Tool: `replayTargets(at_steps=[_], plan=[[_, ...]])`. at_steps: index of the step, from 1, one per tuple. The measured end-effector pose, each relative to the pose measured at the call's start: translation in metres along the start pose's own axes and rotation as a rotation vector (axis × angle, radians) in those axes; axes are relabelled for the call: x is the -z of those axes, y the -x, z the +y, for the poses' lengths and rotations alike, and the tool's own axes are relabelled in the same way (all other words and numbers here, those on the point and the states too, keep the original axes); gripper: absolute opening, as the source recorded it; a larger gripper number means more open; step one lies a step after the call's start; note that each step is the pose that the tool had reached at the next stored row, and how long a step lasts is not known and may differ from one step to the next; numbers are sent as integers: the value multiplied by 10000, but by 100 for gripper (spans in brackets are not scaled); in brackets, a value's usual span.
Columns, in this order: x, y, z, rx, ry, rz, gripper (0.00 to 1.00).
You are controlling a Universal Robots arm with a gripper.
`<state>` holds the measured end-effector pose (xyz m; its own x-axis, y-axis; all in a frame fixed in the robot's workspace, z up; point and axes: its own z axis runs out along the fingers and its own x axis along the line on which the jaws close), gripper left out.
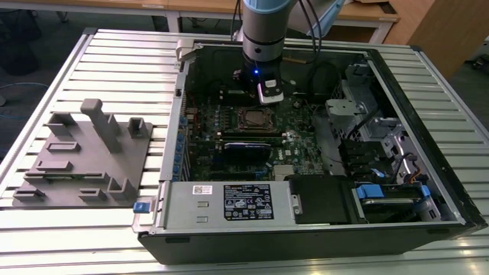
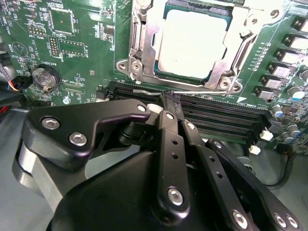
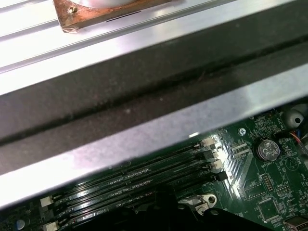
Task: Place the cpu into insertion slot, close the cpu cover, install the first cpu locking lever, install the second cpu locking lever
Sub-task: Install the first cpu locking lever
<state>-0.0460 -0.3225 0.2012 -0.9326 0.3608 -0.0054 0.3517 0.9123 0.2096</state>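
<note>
The cpu (image 2: 192, 43) lies flat in the insertion slot (image 1: 255, 119) on the green motherboard, its silver-grey top showing. The cpu cover (image 2: 146, 41) is down over it, framing the chip. A thin wire locking lever (image 2: 197, 91) runs along the slot's edge nearest the gripper. My gripper (image 2: 171, 98) hangs just beside that edge, its two black fingers (image 2: 167, 125) pressed together with nothing visible between them; the tips sit at the lever wire. In the exterior view the gripper (image 1: 269, 98) hovers inside the open case just behind the slot.
Black memory slots (image 2: 216, 115) run under the fingers, with a coin battery (image 2: 44, 77) off to one side. The case wall (image 3: 144, 72) is close by. A labelled power supply box (image 1: 229, 200), drive bays (image 1: 382, 149) and a grey fixture plate (image 1: 84, 154) surround the board.
</note>
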Motion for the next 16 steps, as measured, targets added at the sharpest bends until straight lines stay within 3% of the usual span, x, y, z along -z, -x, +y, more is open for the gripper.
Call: replayTargets(at_steps=[4, 11, 16], plan=[[-2, 0, 0, 9, 40, -41, 11], [-2, 0, 0, 10, 43, -46, 11], [-4, 3, 0, 8, 82, -41, 11]])
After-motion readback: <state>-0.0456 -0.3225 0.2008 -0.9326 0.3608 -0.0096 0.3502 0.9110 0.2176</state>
